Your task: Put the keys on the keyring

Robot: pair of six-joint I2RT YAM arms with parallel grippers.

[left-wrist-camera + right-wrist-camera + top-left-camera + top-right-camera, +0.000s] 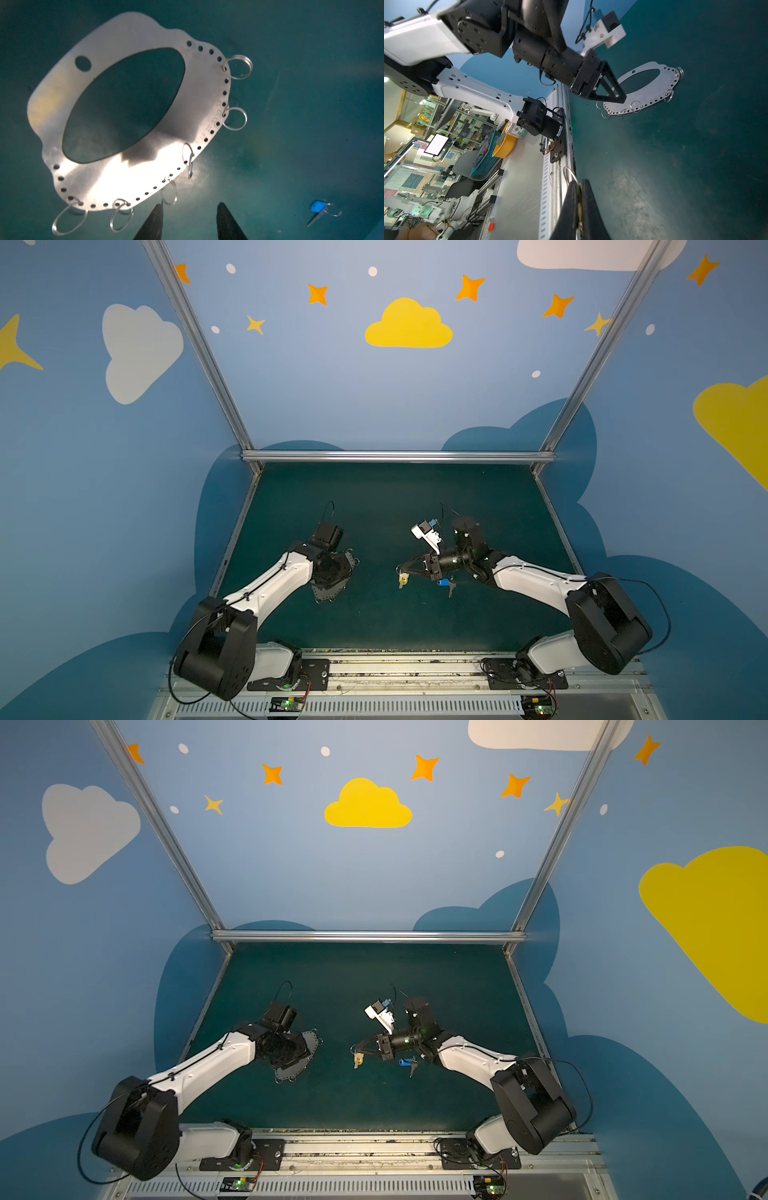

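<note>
The left gripper (192,220) hovers at the rim of the keyring (116,178), jaws partly apart with nothing between them. The keyring lies flat on the mat (374,510), split rings (249,64) fringing its edge. Well to the keyring's right, the right gripper (400,568) is clamped tight on the yellow key (401,580), which dangles from its tips. The blue key (444,583) lies farther right, on the mat. The step looks like delivery: next, carry the key across while the left steadies one ring for threading.
</note>
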